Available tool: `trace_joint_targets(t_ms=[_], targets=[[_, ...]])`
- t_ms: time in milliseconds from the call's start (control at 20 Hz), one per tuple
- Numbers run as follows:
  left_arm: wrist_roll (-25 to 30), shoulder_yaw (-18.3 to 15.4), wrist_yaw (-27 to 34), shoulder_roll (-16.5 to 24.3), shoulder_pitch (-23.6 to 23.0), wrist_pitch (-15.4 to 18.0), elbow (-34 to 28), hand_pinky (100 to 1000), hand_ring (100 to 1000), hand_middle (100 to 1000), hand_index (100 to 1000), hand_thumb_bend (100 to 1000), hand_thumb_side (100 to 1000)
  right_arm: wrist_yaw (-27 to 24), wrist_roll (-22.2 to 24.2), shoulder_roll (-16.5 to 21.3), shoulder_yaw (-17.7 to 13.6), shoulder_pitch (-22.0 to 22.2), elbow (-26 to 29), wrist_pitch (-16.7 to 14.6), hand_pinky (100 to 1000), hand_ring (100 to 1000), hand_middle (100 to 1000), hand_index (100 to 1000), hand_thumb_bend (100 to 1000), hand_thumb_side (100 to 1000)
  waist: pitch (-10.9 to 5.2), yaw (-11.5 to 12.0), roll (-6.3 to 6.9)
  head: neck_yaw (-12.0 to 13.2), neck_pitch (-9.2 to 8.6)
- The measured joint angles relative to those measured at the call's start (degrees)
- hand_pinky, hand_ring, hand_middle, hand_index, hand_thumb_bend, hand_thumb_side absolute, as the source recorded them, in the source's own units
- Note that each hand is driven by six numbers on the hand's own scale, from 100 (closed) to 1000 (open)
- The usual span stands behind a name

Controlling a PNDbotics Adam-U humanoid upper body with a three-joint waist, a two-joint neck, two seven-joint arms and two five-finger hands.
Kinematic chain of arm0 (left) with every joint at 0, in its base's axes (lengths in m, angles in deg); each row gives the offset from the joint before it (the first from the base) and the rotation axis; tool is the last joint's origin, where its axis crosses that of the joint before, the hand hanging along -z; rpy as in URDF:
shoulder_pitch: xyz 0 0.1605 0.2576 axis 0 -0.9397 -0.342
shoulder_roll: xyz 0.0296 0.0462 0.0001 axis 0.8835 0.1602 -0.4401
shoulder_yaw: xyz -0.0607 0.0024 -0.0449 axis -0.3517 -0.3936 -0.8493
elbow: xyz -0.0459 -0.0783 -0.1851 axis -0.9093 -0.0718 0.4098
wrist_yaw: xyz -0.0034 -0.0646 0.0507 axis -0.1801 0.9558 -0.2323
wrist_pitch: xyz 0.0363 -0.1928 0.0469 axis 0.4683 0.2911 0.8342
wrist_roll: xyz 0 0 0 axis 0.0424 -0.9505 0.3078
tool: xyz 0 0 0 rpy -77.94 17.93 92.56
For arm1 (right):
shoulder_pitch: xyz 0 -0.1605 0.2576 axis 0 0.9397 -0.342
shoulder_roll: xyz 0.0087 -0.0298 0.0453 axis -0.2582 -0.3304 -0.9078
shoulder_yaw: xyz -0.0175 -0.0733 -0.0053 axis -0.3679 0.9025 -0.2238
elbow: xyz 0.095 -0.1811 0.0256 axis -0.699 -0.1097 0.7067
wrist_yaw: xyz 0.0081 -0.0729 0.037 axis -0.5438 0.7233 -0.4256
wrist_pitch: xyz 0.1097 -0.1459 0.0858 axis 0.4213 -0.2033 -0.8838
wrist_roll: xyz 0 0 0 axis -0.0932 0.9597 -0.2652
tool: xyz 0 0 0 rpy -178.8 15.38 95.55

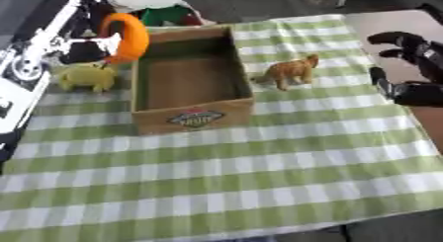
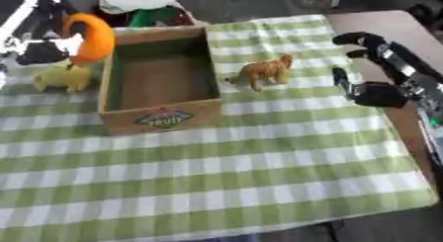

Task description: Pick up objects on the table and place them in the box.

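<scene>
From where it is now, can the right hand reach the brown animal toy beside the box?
Probably yes. The right hand hangs open to the right of the brown animal toy, with only bare tablecloth between them.

green-white checked tablecloth [image 1: 259,157], brown box [image 1: 192,118]

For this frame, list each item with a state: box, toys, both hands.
Cardboard box: upright, open-topped, nothing visible inside.
Orange toy: held by the left hand, raised at the box's left rim.
Left hand: shut on the orange toy.
Brown animal toy: standing on the cloth right of the box.
Yellow toy: on the cloth left of the box.
Right hand: open, holding nothing.
</scene>
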Motion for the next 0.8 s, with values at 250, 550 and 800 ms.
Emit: trace_joint_targets(t_ms=[250, 550, 800], targets=[[3.9, 1.6, -2.7, -4.6, 5.8, -0.3, 6.6, 644, 176, 324, 447, 100, 100, -0.6, 1.8, -0.5, 0.8, -0.4, 0.0, -0.5, 883, 1000, 869, 876, 100, 208, 0.43, -0.4, 0.35, 0.2, 0.0], [8.5, 2.2, -5.6, -8.2, 7.3, 2.7, 14.5, 653, 217, 376, 489, 100, 100, -1.2, 3.8, -1.1, 1.6, -0.5, 0.0, -0.9, 883, 1000, 869, 869, 100, 209, 0.5, -0.7, 0.3, 0.5, 0.0], [10.7, 1.9, -7.5, -9.4, 7.6, 6.4, 19.6, 686, 337, 503, 611, 446, 100, -1.4, 4.5, -1.4, 1.6, -0.4, 0.0, -1.0, 883, 1000, 867, 868, 100, 210, 0.86, -0.6, -0.01, 0.5, 0.0]])
